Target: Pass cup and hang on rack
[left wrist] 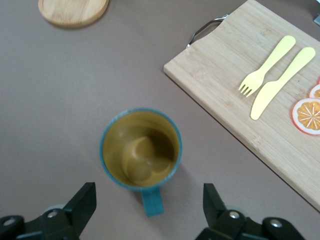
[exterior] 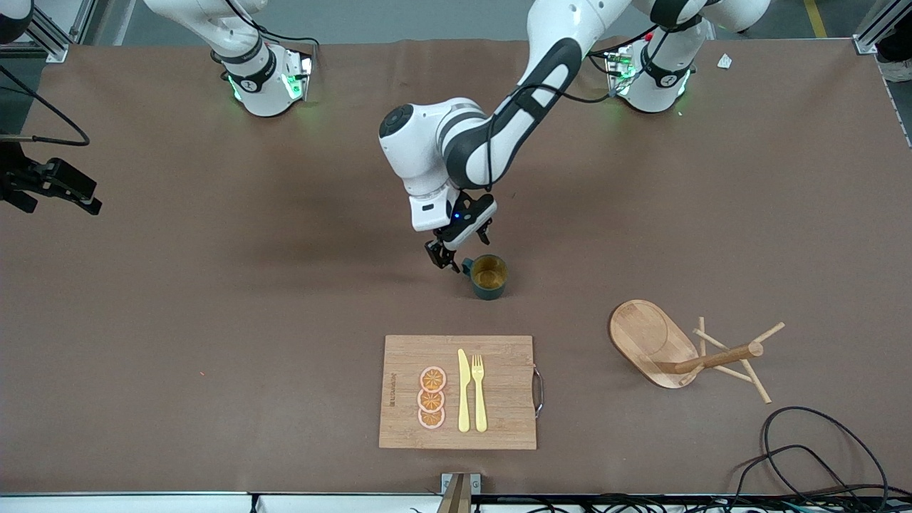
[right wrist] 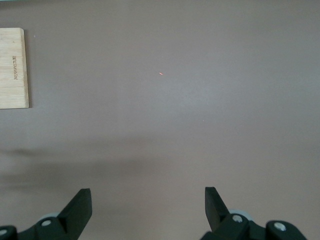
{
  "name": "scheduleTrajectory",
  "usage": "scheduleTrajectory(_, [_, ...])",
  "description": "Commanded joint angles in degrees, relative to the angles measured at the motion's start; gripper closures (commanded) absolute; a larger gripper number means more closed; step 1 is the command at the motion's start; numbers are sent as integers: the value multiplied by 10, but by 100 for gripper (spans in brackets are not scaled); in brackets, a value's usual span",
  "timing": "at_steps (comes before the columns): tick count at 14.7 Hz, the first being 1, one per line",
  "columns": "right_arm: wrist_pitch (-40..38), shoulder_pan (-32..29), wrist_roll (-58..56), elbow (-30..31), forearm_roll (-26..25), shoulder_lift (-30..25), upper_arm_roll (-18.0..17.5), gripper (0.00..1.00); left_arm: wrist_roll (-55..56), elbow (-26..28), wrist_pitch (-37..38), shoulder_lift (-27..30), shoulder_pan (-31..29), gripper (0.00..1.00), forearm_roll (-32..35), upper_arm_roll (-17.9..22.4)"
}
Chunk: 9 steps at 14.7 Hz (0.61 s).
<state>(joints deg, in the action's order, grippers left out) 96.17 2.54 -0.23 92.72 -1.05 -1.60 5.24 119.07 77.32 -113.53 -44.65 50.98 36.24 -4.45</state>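
Pickup is the step in hand: our left gripper (exterior: 456,251), fingers spread and empty, hovers by the cup's (exterior: 489,276) handle; the cup stands upright between cutting board (exterior: 458,392) and robot bases. Next we close on that handle. Only the front view shows the rack (exterior: 684,350)'s post and pegs; our right gripper (right wrist: 148,212), released, waits.

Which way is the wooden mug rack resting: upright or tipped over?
Upright. The rack stands upright: its oval base lies flat on the table, and the post with pegs rises from it.
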Motion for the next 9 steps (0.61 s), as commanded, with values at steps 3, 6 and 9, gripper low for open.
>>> scheduleTrajectory(3, [1, -16, -3, 15, 22, -13, -4, 0, 67, -23, -13, -36, 15, 12, 26, 8])
scheduleTrajectory(6, [-13, -15, -8, 11, 19, -13, -5, 0, 75, -28, -14, -46, 16, 16, 26, 8])
scheduleTrajectory(9, [-12, -15, -6, 10, 19, -13, -5, 0, 73, -29, -13, -54, 17, 22, 28, 8])
